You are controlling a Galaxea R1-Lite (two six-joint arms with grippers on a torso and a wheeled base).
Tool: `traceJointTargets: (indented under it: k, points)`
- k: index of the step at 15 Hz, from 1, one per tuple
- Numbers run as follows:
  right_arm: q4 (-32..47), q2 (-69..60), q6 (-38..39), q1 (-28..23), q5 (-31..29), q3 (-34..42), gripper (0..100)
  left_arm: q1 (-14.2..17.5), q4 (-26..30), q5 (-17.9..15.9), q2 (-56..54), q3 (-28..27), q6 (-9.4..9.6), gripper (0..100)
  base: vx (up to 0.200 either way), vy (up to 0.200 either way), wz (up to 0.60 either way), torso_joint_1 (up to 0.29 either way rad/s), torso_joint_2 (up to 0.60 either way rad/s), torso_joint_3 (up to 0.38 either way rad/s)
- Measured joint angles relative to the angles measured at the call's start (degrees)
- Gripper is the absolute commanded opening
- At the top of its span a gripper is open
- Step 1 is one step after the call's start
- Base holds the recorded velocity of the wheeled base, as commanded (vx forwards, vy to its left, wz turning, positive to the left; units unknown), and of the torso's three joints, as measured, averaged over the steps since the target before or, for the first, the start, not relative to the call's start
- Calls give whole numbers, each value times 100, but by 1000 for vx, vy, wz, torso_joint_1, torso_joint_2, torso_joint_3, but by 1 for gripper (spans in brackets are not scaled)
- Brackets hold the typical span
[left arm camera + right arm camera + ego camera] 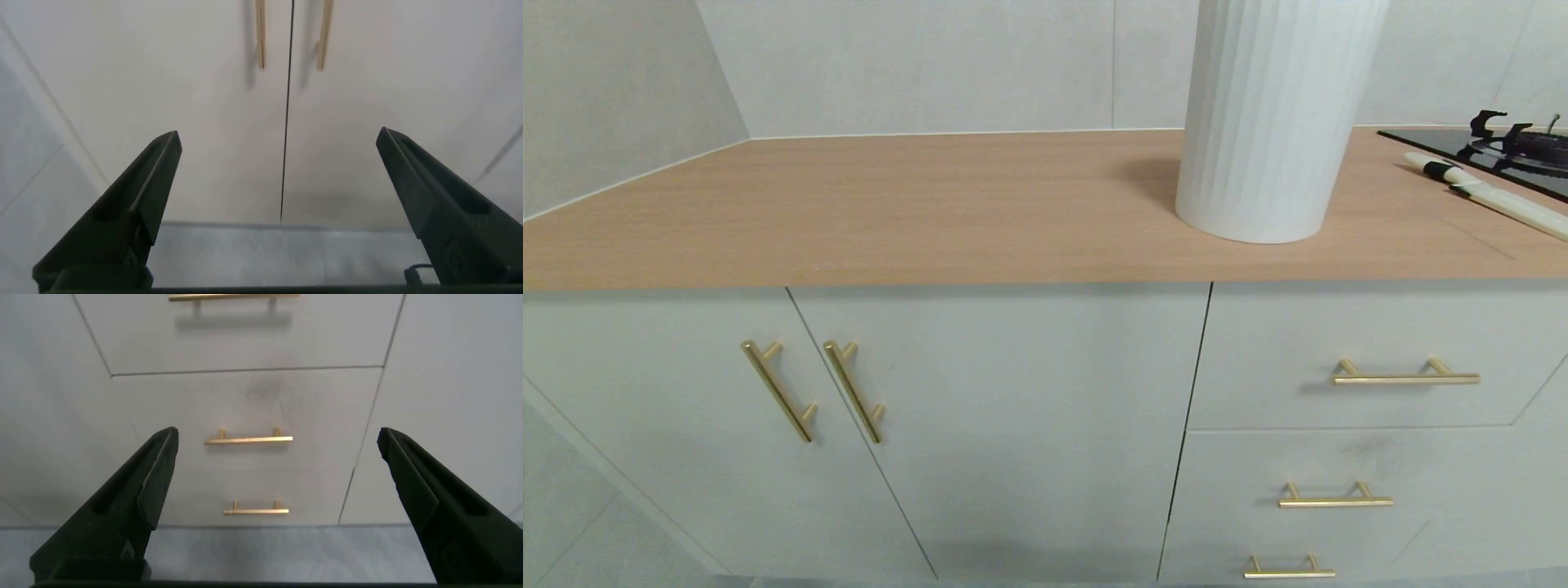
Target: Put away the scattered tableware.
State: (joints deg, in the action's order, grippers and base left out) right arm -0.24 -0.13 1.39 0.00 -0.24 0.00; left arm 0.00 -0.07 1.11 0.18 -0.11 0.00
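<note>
Left hand (279, 133) wide open and empty before cabinet doors (368, 147), right hand (278, 432) likewise before drawers (245, 400)

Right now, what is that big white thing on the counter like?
The white container is tall and round, with fine upright ribs and a matte look, perhaps ceramic or plastic. It stands upright on the wooden countertop, widening slightly upward. Its top is cut off by the picture's edge. Only the countertop touches it.
</note>
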Motion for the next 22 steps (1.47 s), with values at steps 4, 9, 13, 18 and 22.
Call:
traceJointTargets:
  k: [4, 9, 13, 18, 22]
  points:
    - [0, 2, 2, 0, -2, 0, 100, 0, 2, 0, 0, 0, -5, 100, 50, 0, 0, 4, 2, 1]
    - [0, 2, 0, 0, -7, 0, 100, 0, 7, 0, 0, 1, -5, 100, 0, -40, 0, 1, 0, 0]
    - [0, 4, 2, -2, -5, 0, 100, -2, 7, 1, 0, 1, -5, 100, 0, -200, 0, 1, 2, 1]
    - [2, 6, 2, 0, -9, 0, 100, 0, 5, 1, 0, 1, -5, 100, 0, -160, 0, 4, 0, 1]
    - [0, 6, 11, -5, -11, 0, 100, -2, 7, 1, 0, 1, -7, 100, 0, 0, 0, 0, 0, 0]
